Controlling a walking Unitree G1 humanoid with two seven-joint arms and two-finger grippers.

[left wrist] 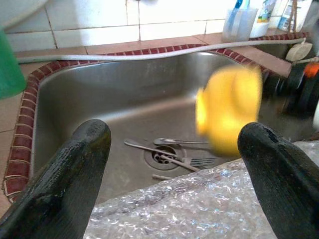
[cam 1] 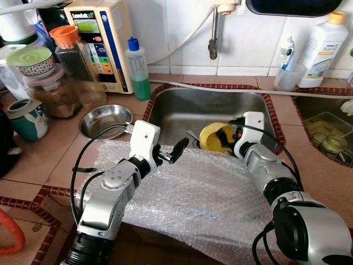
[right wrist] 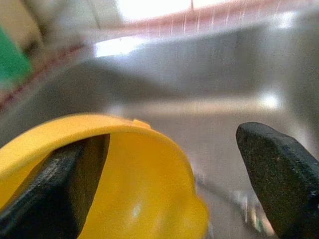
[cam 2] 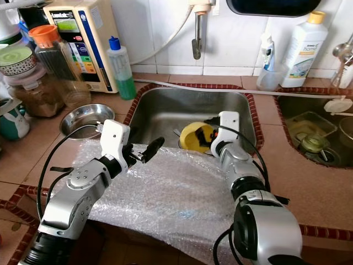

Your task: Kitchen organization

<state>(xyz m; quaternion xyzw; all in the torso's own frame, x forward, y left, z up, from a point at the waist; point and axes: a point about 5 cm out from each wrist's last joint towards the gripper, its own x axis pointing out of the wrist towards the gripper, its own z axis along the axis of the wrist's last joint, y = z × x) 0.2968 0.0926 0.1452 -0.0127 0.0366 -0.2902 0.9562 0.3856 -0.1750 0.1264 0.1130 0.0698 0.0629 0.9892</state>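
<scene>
Seemingly light, stiff, slick plastic: yellow bowl (cam 1: 216,136) at 6 o'clock in sink (cam 1: 182,107), best taken by its rim, right gripper (cam 1: 230,138) spread with one finger inside, left gripper (cam 1: 174,152) released above bubble wrap (cam 1: 187,199).

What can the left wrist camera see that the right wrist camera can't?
The left wrist view adds the spoons and fork lying by the sink's drain, and the bubble wrap on the sink's near edge. The right wrist view adds a close look into the cup, with one finger of the right gripper inside it. Both share the yellow cup and the steel sink.
</scene>
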